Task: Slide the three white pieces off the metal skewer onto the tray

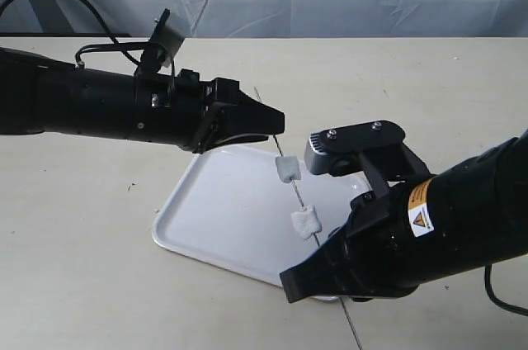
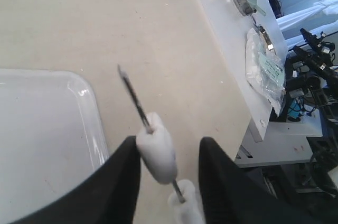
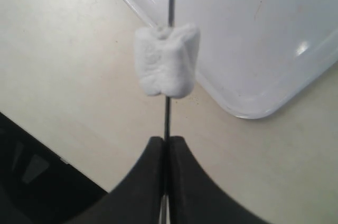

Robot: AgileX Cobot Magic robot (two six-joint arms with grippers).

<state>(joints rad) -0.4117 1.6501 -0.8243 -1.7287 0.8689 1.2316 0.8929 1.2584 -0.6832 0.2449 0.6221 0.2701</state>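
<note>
Metal skewer (image 1: 295,191) slanting above the tray (image 1: 219,214), lower end pinched between the pressed-together fingers of the right gripper (image 3: 167,142) by the tray's near rim; left gripper (image 2: 170,147) spread around the top white piece (image 2: 157,150) just past the tray's far corner, one finger (image 2: 127,168) touching it, the other clear; middle white piece (image 1: 287,170) and lowest white piece (image 1: 305,223) threaded on above the tray; orange-and-white warning sticker (image 1: 419,214) on the right arm, writing too small to read.

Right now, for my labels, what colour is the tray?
The tray is plain white; best in exterior view.
</note>
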